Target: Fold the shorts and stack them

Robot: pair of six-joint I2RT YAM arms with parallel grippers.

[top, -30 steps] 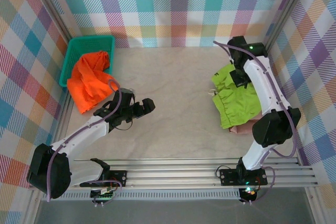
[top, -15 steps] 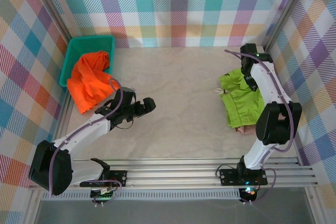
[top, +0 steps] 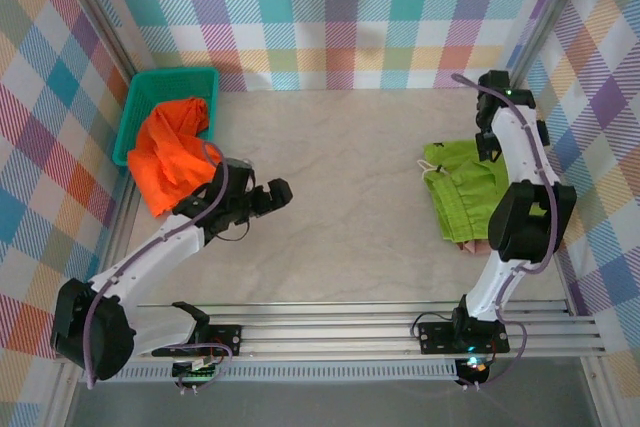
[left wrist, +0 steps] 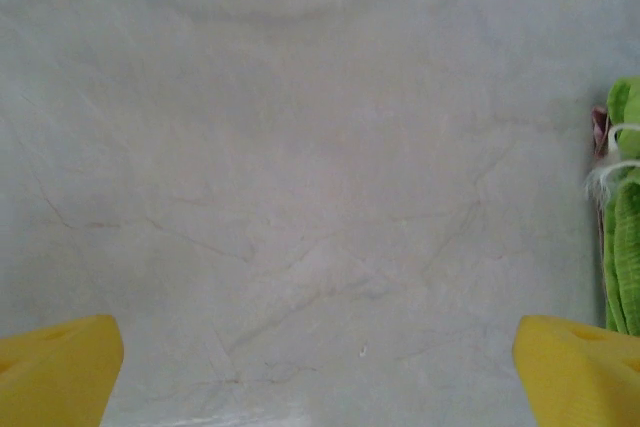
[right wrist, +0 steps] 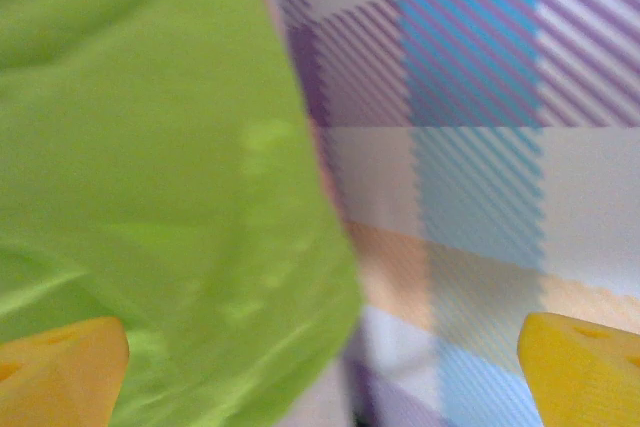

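Orange shorts (top: 168, 157) unfolded, spilling from basket (top: 175, 72).
Left gripper (top: 272, 193) nearer, wide, pointing away from them; right gripper (right wrist: 320, 367) wide by green shorts (top: 462, 197).

The lime green shorts (top: 462, 197) at the right edge of the table (top: 340, 177) are seen as soft, matt cloth, finely gathered at the waist. The orange shorts (top: 165, 162) at the left edge are of crumpled matt cloth. The basket (top: 150, 87) in the far left corner is made of teal plastic mesh. The table has a pale, smooth, faintly veined top. Brushed metal rails (top: 350, 324) are set along the near edge.
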